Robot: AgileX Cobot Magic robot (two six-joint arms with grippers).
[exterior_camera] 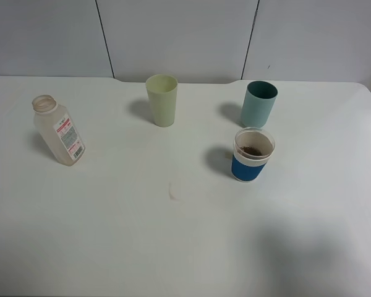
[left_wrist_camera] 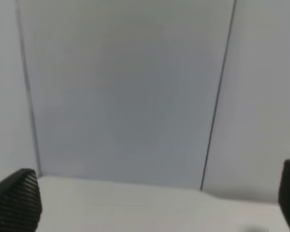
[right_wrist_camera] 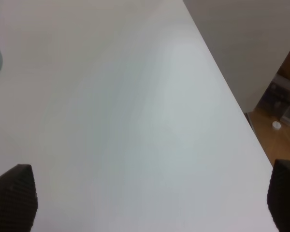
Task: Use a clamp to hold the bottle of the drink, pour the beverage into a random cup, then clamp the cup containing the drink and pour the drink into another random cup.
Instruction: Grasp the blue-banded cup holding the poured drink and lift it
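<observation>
**A:** Exterior high view first: how far along is the job?

**B:** The white desk [exterior_camera: 111, 247] carries everything, and neither arm shows in that view. The bottle [exterior_camera: 57, 131] stands upright and uncapped near the left side. It looks drained, with no brown showing through it. The pale green tumbler [exterior_camera: 162, 99] and the teal tumbler [exterior_camera: 258, 103] stand toward the back, well apart. The blue-banded cup [exterior_camera: 253, 154] sits just in front of the teal tumbler, with a little brown drink [exterior_camera: 254, 150] in its bottom.

**A:** So the first pour is done?

**B:** I judge so. What is left is gripping that cup and tipping it into the teal tumbler. I cannot see inside that tumbler from here. A small pale stain [exterior_camera: 172, 192] marks the desk near the middle, possibly a drip.

**A:** And the arms?

**B:** Both are clear of the things. The left fingers [left_wrist_camera: 17, 200] are spread wide with nothing between them. Their camera looks level across the desk's back edge at the wall panels [left_wrist_camera: 125, 96]. The right fingers [right_wrist_camera: 12, 200] are spread too and empty. They angle down over bare desk by its right edge, with floor [right_wrist_camera: 280, 111] beyond. The cup is not between them, so I judge the right arm needs to reach toward it before any grip.
</observation>
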